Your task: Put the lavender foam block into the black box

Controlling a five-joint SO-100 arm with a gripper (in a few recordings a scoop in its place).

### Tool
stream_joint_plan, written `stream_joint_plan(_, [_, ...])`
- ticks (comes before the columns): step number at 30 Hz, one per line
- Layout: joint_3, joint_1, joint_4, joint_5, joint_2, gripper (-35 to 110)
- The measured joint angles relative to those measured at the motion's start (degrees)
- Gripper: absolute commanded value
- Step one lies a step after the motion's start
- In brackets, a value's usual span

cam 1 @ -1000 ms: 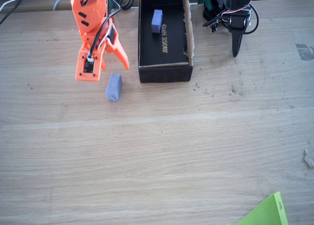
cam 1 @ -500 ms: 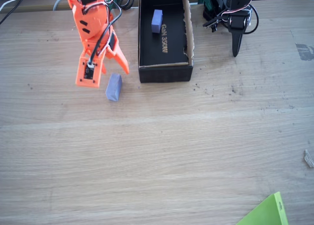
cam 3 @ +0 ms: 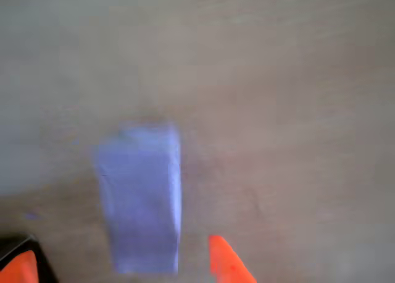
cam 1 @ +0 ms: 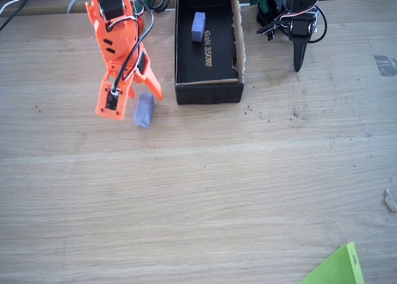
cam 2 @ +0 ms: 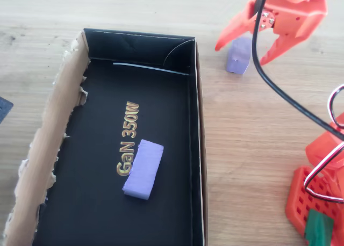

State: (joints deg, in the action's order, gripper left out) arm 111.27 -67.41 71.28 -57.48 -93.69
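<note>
Presently, fixed view: the black box (cam 1: 208,48) holds one twin lavender block (cam 1: 198,26) beside its gold lettering. The lavender foam block (cam 1: 144,110) lies on the desk (cam 1: 205,185), left of the box. Overhead view: the orange fingers (cam 2: 226,39) stand spread, straddling that block (cam 2: 238,55). Wrist view: block (cam 3: 143,202) between fingertips (cam 3: 225,261), blurred.

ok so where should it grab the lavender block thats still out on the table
Across its two long flat sides, near the middle, coming down from above. The lavender foam block lies flat on the table, apart from the black box, and the open gripper already straddles it, so a straight descent looks best.
</note>
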Motion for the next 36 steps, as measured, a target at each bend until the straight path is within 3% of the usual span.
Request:
stream_joint_plan(9, [0.09, 0.09, -2.55, 0.88, 2.11, 34])
stream_joint_plan(18, [0.09, 0.09, -3.60, 0.70, 3.08, 0])
stream_joint_plan(36, [0.09, -0.09, -2.37, 0.35, 2.46, 0])
